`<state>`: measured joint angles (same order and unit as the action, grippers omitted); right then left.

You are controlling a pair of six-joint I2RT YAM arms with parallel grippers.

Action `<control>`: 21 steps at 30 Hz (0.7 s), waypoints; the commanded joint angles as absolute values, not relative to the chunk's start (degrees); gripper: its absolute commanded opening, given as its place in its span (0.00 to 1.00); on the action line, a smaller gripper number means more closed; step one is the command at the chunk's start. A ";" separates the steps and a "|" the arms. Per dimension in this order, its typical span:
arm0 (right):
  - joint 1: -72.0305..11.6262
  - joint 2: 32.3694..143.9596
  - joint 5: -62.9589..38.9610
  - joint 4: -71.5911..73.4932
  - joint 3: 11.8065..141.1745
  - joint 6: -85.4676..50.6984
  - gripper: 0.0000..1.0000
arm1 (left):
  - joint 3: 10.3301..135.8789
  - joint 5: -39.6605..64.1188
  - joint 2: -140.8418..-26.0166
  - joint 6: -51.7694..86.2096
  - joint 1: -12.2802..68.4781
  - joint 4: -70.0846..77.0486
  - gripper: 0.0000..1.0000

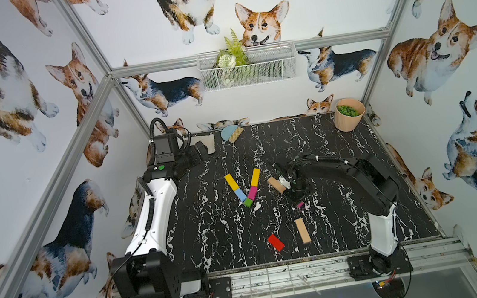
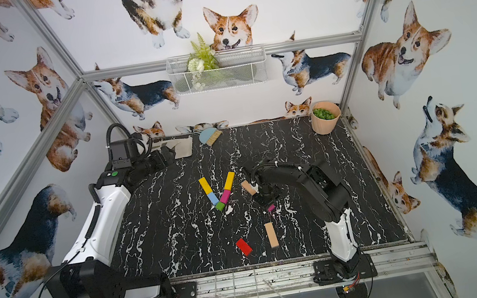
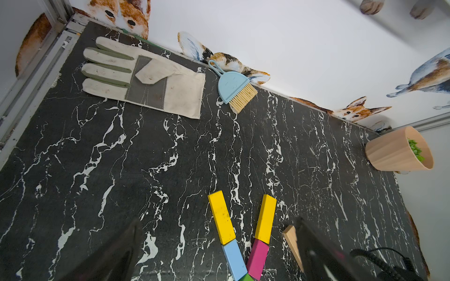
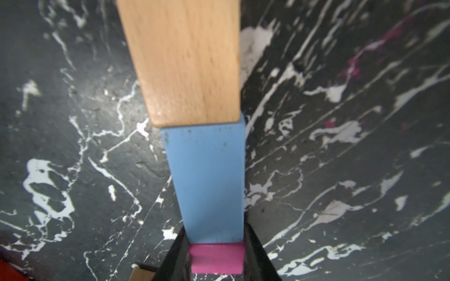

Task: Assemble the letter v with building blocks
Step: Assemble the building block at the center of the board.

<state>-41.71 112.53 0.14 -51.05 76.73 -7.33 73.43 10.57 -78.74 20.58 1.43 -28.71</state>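
Five blocks form V (image 1: 248,202) at centre of table (image 1: 343,173). R gripper (image 1: 291,188) clamped on magenta block, in line after tan & light blue blocks. L gripper (image 1: 197,154) jaws apart, back-left corner.

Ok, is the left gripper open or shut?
Open: the left gripper shows both fingers wide apart in its wrist view, gripping nothing.
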 commanded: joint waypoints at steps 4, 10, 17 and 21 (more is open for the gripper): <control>-41.67 113.08 -0.02 -45.70 76.56 -7.74 0.36 | 73.57 10.66 -78.68 20.30 1.35 -28.21 1.00; -41.66 112.59 -0.22 -46.01 76.64 -7.98 0.41 | 73.62 10.62 -78.66 20.29 1.32 -28.29 1.00; -41.68 111.80 -0.50 -46.06 75.94 -8.39 0.45 | 73.56 10.56 -78.65 20.22 1.34 -28.30 1.00; -41.66 111.12 0.17 -46.12 75.44 -8.46 0.51 | 73.63 10.61 -78.66 20.29 1.32 -28.22 1.00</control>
